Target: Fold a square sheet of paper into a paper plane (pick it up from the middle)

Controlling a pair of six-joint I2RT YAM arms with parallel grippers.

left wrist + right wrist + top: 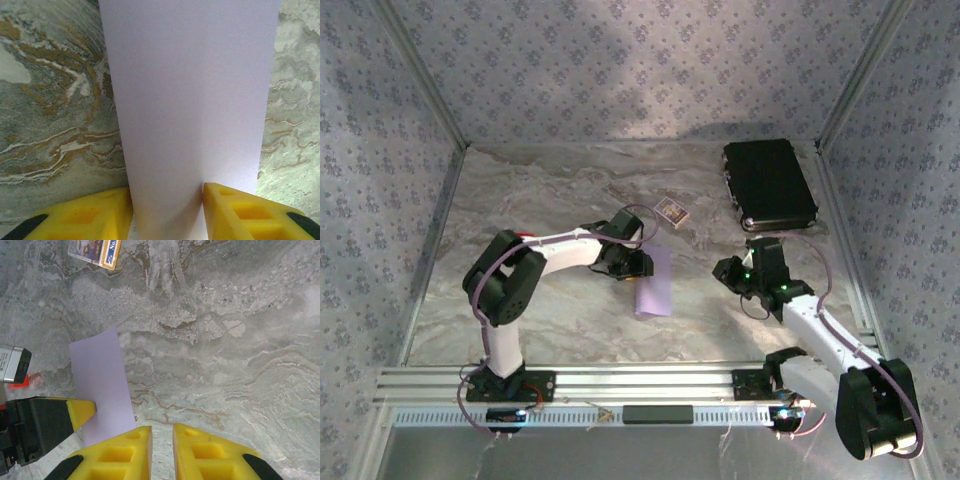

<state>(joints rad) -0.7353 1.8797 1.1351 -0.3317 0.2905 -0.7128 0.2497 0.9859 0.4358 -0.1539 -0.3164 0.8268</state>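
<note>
The square sheet of paper (655, 285) is pale lilac and lies on the marble table as a long narrow rectangle, with no pointed end showing. In the left wrist view the paper (190, 100) runs up from between the yellow fingers. My left gripper (167, 202) is open over its near end, the left finger beside the paper's edge and the right finger on top of it. My left gripper (636, 264) sits at the strip's left side. My right gripper (162, 432) hovers to the right of the paper (100, 380), open by only a narrow gap, with nothing in it.
A small patterned card (671, 211) lies just beyond the paper, and the card (95, 251) sits at the top left of the right wrist view. A black case (769, 183) sits at the back right. A small red block (22, 381) lies left of the paper. Patterned walls enclose the table.
</note>
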